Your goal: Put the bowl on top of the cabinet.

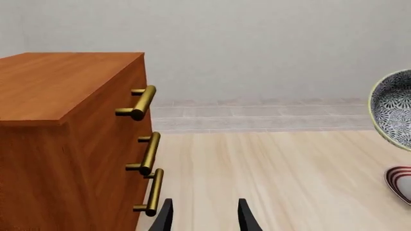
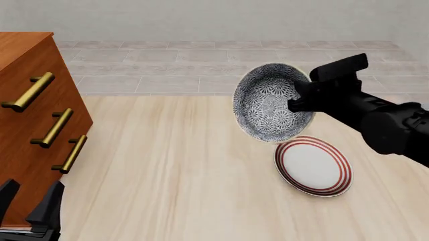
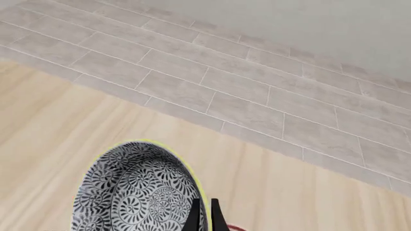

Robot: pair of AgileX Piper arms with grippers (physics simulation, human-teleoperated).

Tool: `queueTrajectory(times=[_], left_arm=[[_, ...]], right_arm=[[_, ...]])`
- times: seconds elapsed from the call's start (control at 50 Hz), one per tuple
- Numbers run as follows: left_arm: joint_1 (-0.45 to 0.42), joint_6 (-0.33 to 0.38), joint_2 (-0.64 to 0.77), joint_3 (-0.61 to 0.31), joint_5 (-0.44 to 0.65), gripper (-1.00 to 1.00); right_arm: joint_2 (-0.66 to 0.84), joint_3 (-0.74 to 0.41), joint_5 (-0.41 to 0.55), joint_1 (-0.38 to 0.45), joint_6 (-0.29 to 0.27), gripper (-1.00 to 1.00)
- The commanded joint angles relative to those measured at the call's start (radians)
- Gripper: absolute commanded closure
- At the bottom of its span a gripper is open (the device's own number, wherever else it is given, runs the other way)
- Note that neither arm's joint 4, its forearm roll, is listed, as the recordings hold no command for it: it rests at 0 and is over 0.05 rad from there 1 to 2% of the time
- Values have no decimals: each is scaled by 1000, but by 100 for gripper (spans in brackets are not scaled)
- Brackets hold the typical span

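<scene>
- My right hand [image 3: 204, 215] pinches the rim of the deep black-and-white floral bowl [image 2: 272, 103], tilted, lifted above the red-ringed white plate [image 2: 313, 165].
- My left hand [image 1: 204, 216] hangs released by the reddish-brown wooden cabinet [image 2: 33, 125] at the bench's left edge.

No text, label, brand, number or sign can be read in any of the three views. The bowl [image 2: 272, 103] carries only a black-and-white floral pattern, the plate [image 2: 313, 165] only red rings, and the cabinet [image 2: 30, 125] only plain wood and brass handles.
</scene>
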Motion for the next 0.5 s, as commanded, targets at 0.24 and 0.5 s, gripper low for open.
queueTrajectory(times=[0.24,0.5], left_arm=[[2,-5,-9,0,4,-100],[1,-8,-10,-1,2,-100]], right_arm=[[44,-42,-19,125,19,100],[66,-66,-23,178,28,100]])
